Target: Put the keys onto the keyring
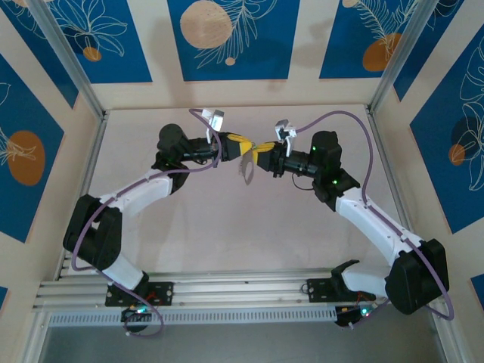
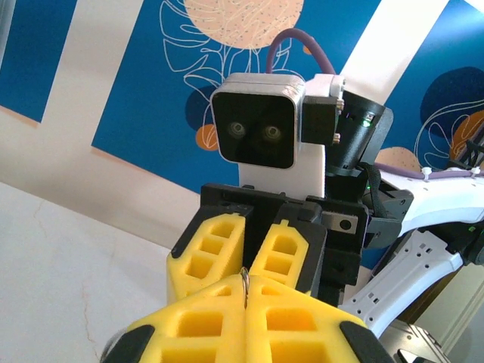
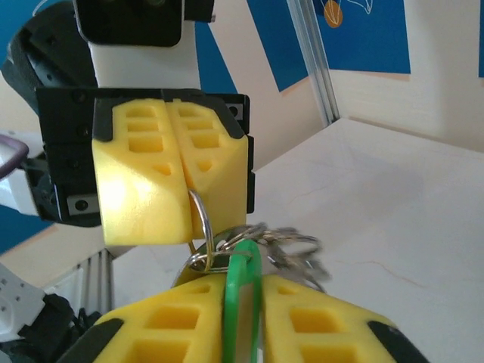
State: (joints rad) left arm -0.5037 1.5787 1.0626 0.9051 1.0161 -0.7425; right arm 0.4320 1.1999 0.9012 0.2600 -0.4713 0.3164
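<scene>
1. Nearest the lens in the left wrist view, the left gripper [image 2: 246, 296] had its two yellow fingers pressed together, clamped on a thin strip of grey metal that stood up between the tips.
2. The right wrist view showed this metal to be the keyring [image 3: 201, 215], a thin loop that came out from between the left gripper's fingers and hung down toward the keys.
3. Just below and to the right of the loop, the keys [image 3: 291, 249] were bunched together, silvery and a little blurred. A small ring [image 3: 198, 262] of the bunch touched or overlapped the bottom of the keyring.
4. The green piece [image 3: 243, 299] of the bunch was between the fingers of the right gripper [image 1: 259, 153], and this gripper was still closing on it.
5. Seen from above, the two grippers met tip to tip in the air, above the middle of the desk [image 1: 227, 227].
6. As I judged it, picking up both things and bringing them together was done, and the threading itself was the step in hand. I could not tell if the small ring was through the loop or only leaning on it. What remained was to seat the keys fully on the keyring and let go.
</scene>
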